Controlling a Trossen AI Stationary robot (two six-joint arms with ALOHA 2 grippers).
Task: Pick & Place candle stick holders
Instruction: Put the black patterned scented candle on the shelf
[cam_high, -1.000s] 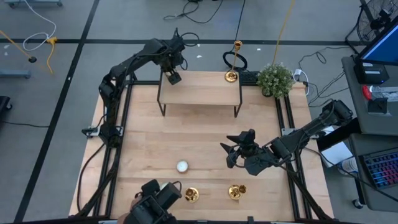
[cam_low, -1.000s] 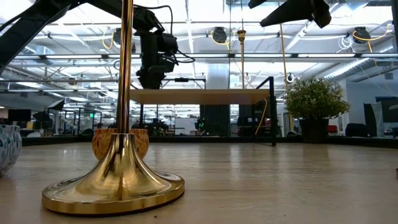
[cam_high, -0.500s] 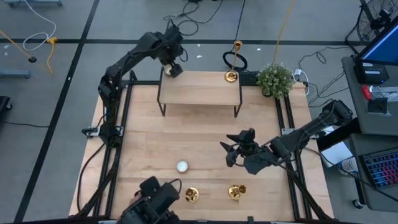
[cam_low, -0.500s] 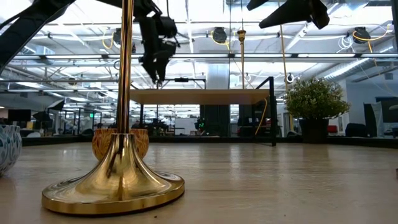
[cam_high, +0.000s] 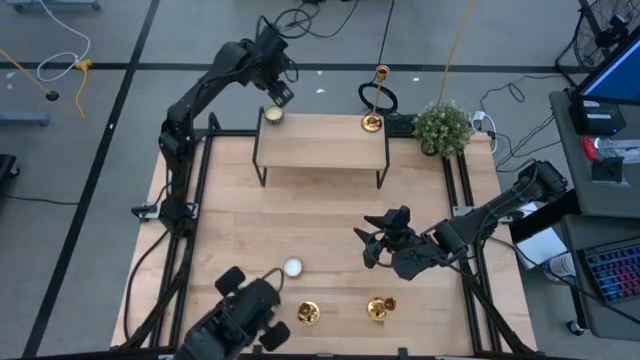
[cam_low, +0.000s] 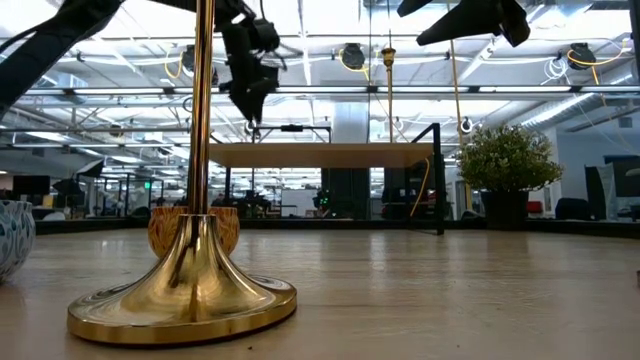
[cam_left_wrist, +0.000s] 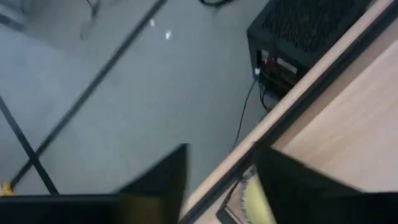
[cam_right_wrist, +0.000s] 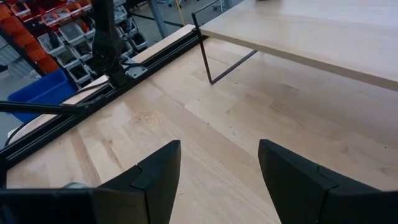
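While our right arm waits over the right half of the counter (cam_high: 240, 230), we hold our left gripper (cam_high: 279, 92) raised just past the far left corner of the small raised shelf (cam_high: 325, 145) that stands along the counter's far edge. Its fingers (cam_left_wrist: 155, 183) stand apart with nothing between them, and below them a pale yellowish disc candle (cam_high: 272, 115) lies on the shelf's far left corner. From the low camera, this gripper (cam_low: 247, 95) hangs above the shelf's (cam_low: 320, 153) left end.

Our right gripper (cam_high: 372, 245) hovers above bare wood, its fingers (cam_right_wrist: 155, 180) also spread and empty.

We see three candle stick holders. One tall candle stick holder (cam_high: 374, 100) stands upright at the shelf's far right corner, near a small potted plant (cam_high: 442, 127) beside the counter's far right corner. Two tall candle stick holders sit near the counter's near edge: the left tall holder (cam_high: 309, 314) and the right tall holder (cam_high: 380, 308), close to each other but apart. A white disc candle (cam_high: 292, 267) lies a little farther in from the left tall holder. Close to the low camera, a brass holder (cam_low: 185, 270) stands upright on its wide round base.
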